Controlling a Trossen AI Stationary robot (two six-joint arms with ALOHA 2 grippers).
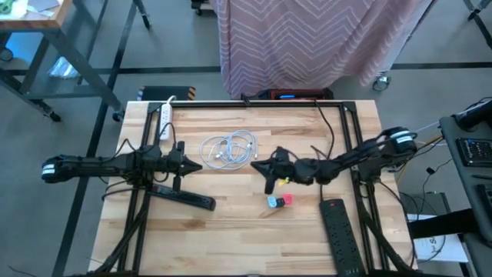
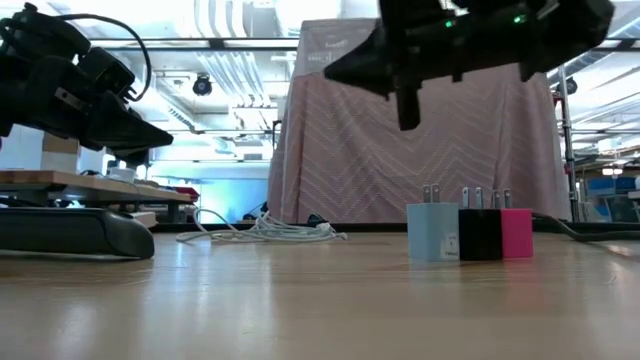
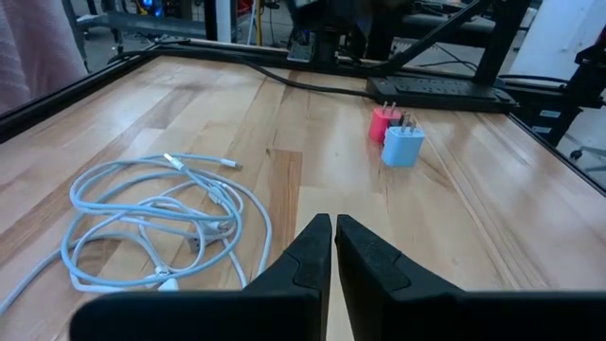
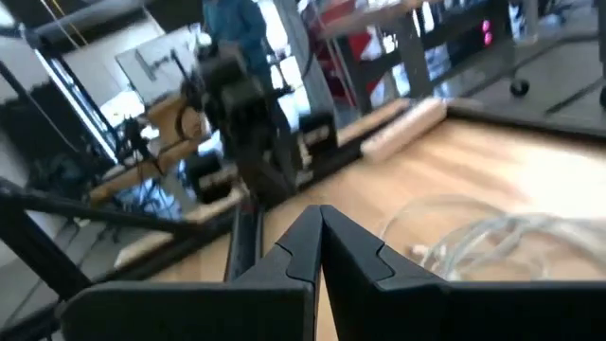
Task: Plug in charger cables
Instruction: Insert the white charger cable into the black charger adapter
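Lying coiled at the desk's (image 1: 231,231) middle, the charger cables (image 1: 228,148) sit between both arms; the left tool (image 1: 194,165) hangs beside them, fingers pressed together; the right tool (image 1: 260,165) — also pressed together — hovers above the desk near three plug blocks (image 1: 280,201) — blue, black, pink.

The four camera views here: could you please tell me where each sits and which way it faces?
High view: overhead, looking straight down; both arms, white cable coil.
Low view: table height, facing the curtain; plug blocks, arms overhead.
Left wrist view: on the left arm, facing the coil; left claw shut.
Right wrist view: on the right arm, facing the left arm; right claw shut.
All four show the coil.
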